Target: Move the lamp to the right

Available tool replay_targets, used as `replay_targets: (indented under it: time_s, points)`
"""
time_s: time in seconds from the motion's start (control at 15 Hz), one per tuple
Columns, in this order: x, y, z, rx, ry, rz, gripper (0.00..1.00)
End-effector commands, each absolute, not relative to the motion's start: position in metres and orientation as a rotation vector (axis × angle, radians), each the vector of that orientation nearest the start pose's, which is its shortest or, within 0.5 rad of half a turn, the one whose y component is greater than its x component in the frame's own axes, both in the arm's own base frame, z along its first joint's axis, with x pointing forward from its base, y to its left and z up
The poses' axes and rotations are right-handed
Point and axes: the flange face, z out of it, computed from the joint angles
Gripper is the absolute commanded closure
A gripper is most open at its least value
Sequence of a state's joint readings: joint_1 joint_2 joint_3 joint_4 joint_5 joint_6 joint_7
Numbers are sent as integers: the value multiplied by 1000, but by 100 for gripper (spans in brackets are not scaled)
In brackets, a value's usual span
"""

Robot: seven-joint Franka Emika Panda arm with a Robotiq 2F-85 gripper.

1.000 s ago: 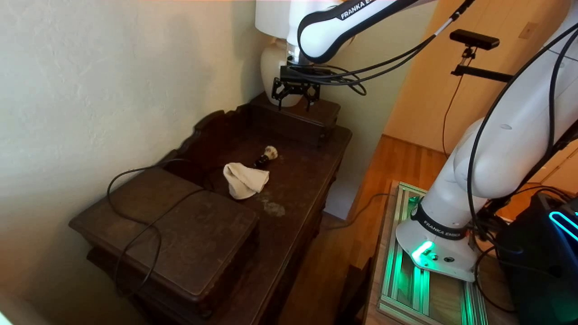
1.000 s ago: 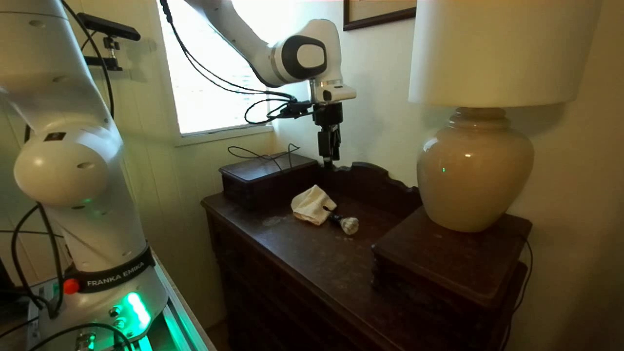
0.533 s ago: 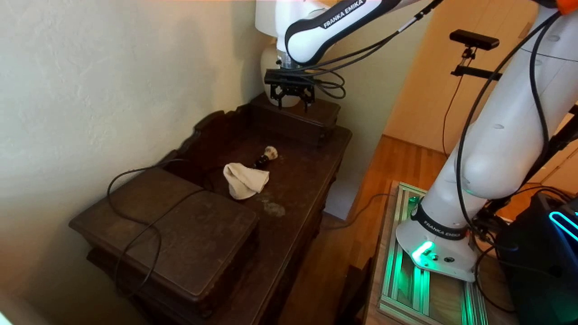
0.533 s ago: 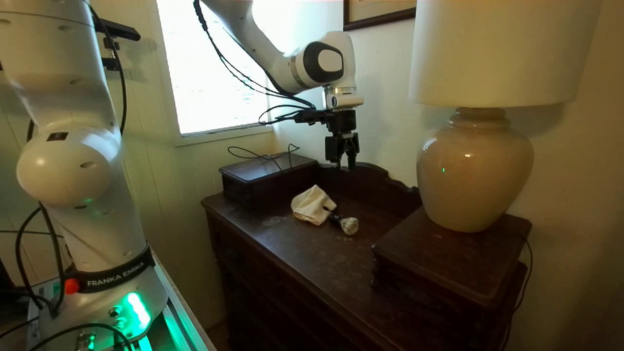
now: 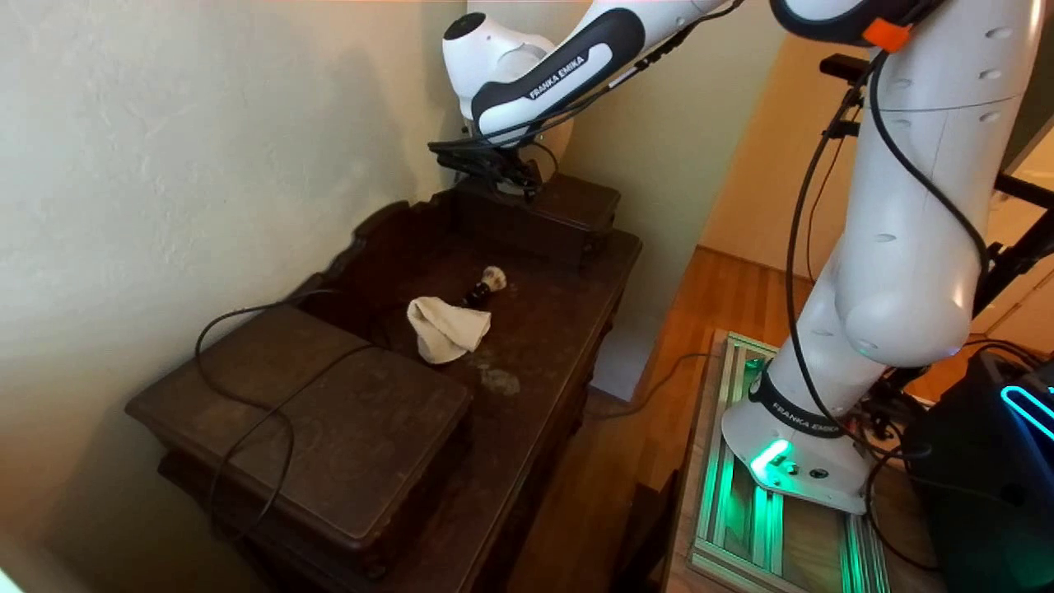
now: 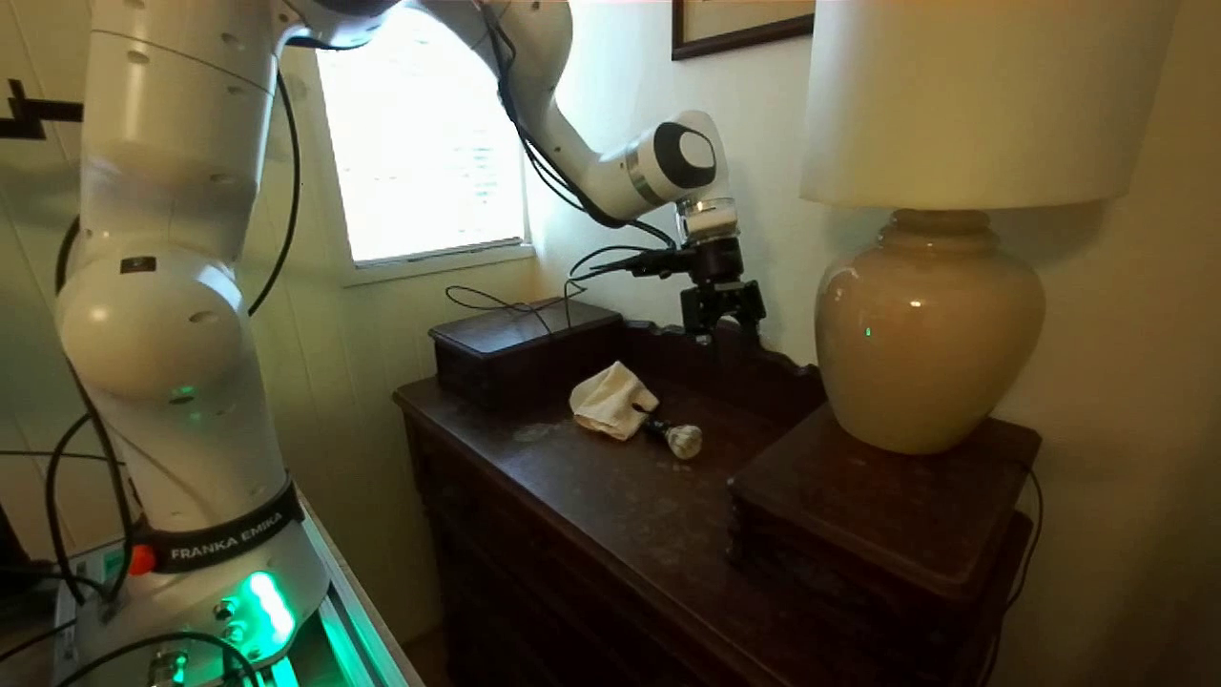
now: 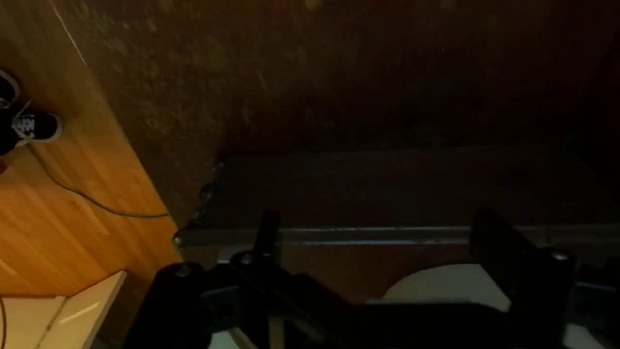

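Observation:
The lamp has a glossy cream base and a wide white shade. It stands upright on the raised box at one end of the dark wooden dresser. In an exterior view the arm hides most of the lamp. My gripper is open and empty, tilted, above the dresser's backboard and apart from the lamp. In the wrist view my spread fingers frame the box's edge, and part of the pale lamp base shows between them.
A white cloth and a brush lie on the dresser top. Another raised box with a loose cable stands at the far end. The wall rises behind the backboard.
My arm has moved along the dresser towards the lamp and a little lower, and the gripper has turned and tilted. The lamp, cloth and brush have not moved.

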State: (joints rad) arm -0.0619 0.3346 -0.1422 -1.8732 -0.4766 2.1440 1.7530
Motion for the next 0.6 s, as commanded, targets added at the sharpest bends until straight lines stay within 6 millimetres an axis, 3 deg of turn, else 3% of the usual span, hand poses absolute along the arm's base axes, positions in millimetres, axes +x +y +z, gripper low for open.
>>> replay_targets:
  time_s: [0.0,0.13,0.2,0.53]
  points:
    - [637,-152,323,-2305,2670,-580,0]
    - [640,-158,316,-2401,2617,-515,0]
    - [630,-153,318,-2346,2615,-523,0]
    - [639,-158,312,-2390,2559,-587,0]
